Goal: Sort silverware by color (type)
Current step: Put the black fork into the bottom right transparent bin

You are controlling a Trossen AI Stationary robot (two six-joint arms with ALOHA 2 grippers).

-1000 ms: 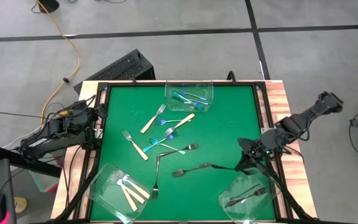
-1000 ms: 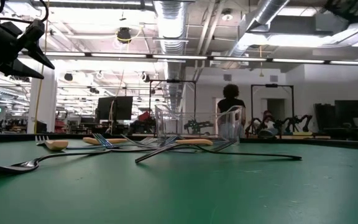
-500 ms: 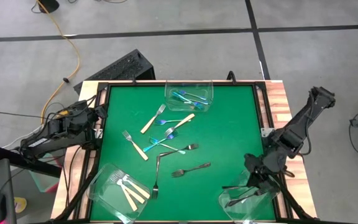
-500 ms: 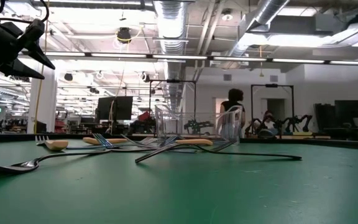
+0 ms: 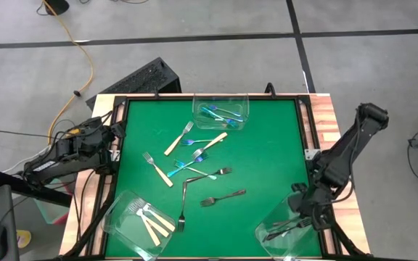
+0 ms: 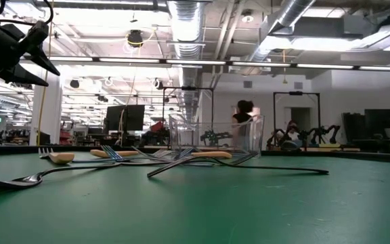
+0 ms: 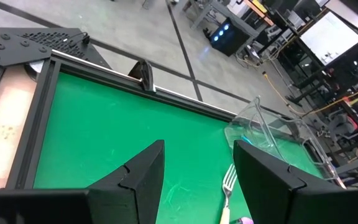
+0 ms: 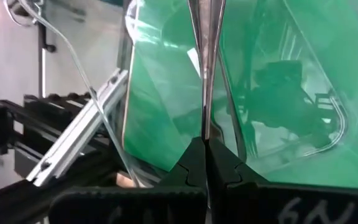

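Right gripper (image 5: 290, 226) moved from mat to over clear tub (image 5: 290, 230) at near right corner, pinched tight on dark fork (image 8: 205, 68). Left gripper (image 7: 197, 180) waits by left edge, fingers part open, holding nothing. Other forks (image 5: 194, 156) lie mid-mat.

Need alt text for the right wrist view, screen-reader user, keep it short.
The right gripper is shut on the handle of a dark grey metal fork, holding it over a clear plastic tub on the green mat. Beyond the tub's rim are the table's metal frame and grey floor.
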